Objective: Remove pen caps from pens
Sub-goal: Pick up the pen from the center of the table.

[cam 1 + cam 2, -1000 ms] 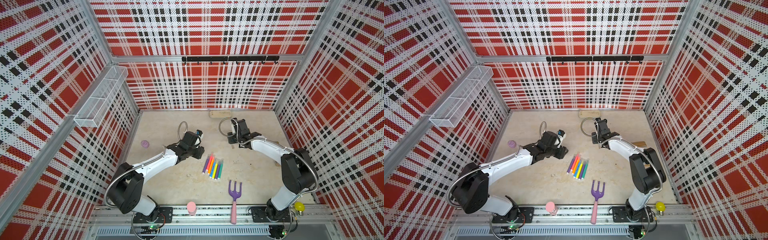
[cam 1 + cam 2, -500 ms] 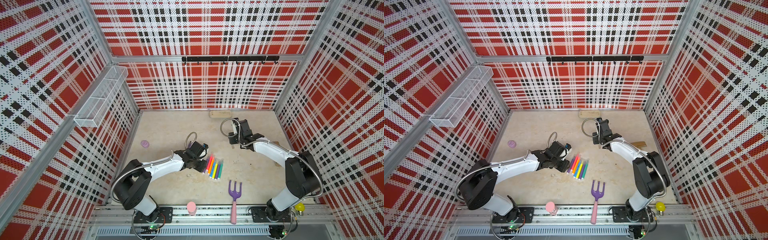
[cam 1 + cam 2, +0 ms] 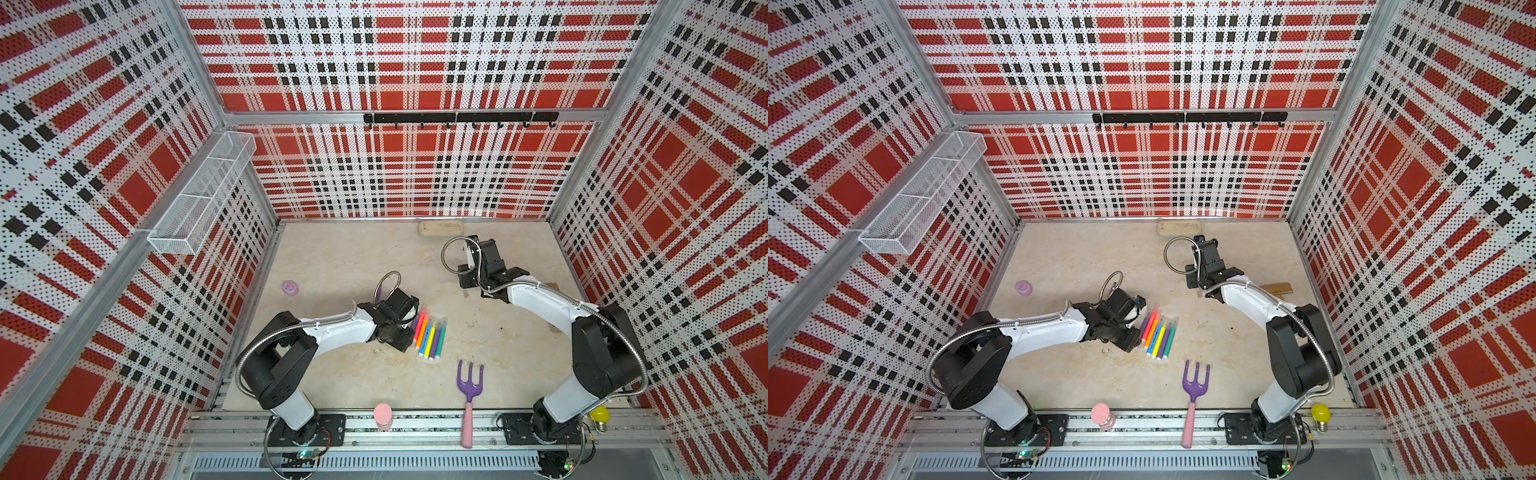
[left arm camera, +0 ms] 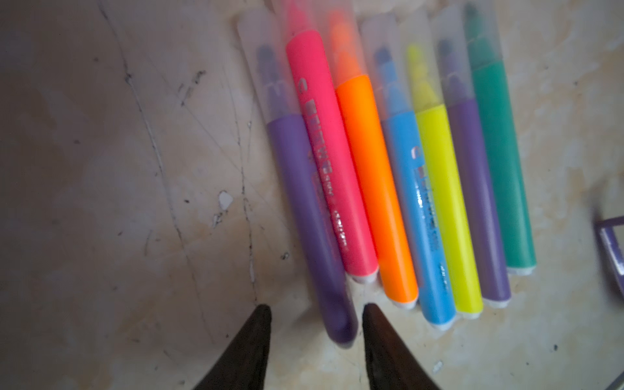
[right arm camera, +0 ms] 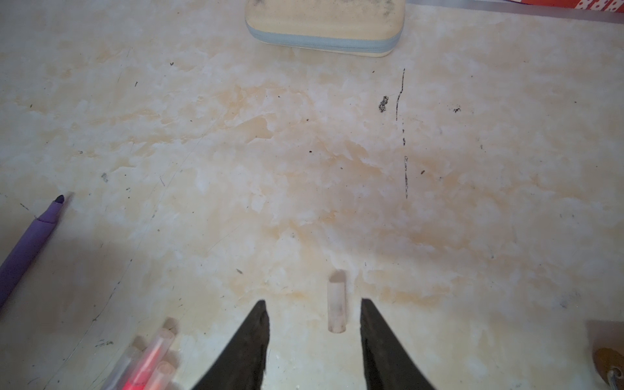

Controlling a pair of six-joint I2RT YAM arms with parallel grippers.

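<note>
Capped pens (image 4: pixel 388 175) lie side by side on the counter (image 4: pixel 118 169). Left hand (image 4: pixel 316 309), half open and empty, straddles the tail of the outermost purple pen (image 4: pixel 304 209), seemingly to grasp it. Right hand (image 5: pixel 313 303), likewise parted and empty, brackets one loose cap (image 5: pixel 337 305).

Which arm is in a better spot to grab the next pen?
Left. The left gripper is open around the end of the purple pen. The right gripper is away from the pens, open by a loose cap.
</note>
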